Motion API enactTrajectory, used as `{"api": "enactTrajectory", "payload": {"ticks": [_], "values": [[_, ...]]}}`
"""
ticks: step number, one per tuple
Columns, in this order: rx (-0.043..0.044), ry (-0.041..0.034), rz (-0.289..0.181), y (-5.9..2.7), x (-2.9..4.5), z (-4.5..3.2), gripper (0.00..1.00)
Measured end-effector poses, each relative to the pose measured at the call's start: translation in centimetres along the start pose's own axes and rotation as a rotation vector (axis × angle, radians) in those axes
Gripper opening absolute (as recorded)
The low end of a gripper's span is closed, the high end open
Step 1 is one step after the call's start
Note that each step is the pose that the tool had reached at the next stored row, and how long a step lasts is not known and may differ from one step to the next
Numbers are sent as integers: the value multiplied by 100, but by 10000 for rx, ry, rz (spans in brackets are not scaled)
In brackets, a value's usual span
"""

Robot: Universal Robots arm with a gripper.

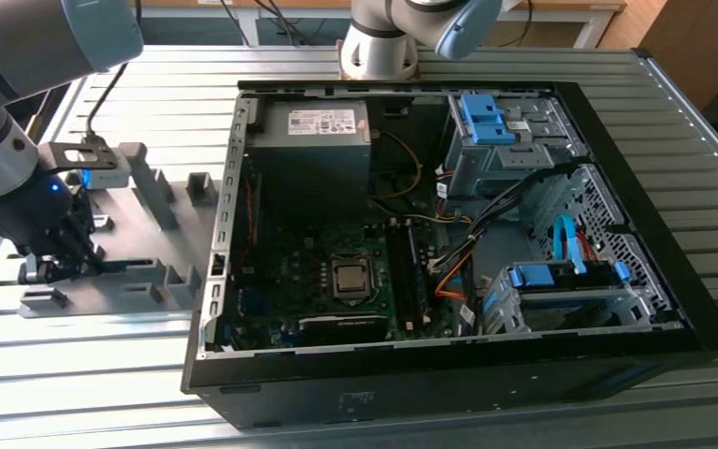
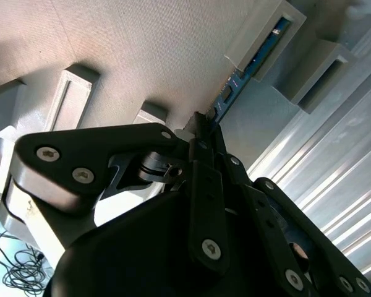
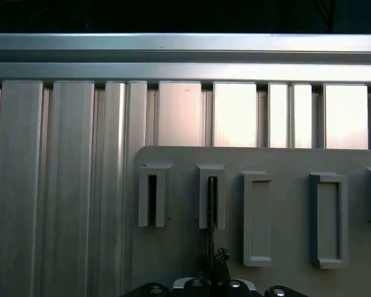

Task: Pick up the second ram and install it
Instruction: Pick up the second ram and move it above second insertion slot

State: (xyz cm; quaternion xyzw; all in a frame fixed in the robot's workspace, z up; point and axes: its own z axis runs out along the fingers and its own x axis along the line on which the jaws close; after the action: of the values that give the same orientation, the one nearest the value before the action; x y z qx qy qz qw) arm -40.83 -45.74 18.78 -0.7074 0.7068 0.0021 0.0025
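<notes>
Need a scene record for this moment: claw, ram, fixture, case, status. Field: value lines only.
grasper: claw, shut on the board's edge, low over the fixture
ram: thin blue-green memory board, standing on edge, far end in a slotted block
fixture: grey plastic plate with upright blocks, to the exterior view's left of the case
case: open black computer case, motherboard exposed
surface: ribbed metal table
status: board gripped at the fixture, not yet in the case

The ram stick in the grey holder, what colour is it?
The ram is blue, best seen in the second wrist view.
</notes>
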Motion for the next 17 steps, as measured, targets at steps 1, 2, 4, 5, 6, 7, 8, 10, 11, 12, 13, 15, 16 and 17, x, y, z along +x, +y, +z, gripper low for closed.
{"api": "enactTrajectory", "payload": {"ticks": [1,2,4,5,6,7,8,10,11,12,13,15,16,17], "values": [[0,0,0,0,0,-3,14],[0,0,0,0,0,-7,14],[1,-1,0,0,0,-14,14],[2,-1,0,0,0,-16,14],[1,-1,1,0,0,-19,14],[1,-1,1,0,0,-22,14],[1,-1,0,0,0,-25,14],[0,0,0,0,0,-31,14],[1,-1,0,0,0,-34,14],[1,-1,0,0,0,-37,14],[2,-1,0,0,0,-39,14],[0,0,1,0,0,-46,14],[1,-1,0,0,0,-48,14],[1,-1,0,0,0,-51,14]]}}
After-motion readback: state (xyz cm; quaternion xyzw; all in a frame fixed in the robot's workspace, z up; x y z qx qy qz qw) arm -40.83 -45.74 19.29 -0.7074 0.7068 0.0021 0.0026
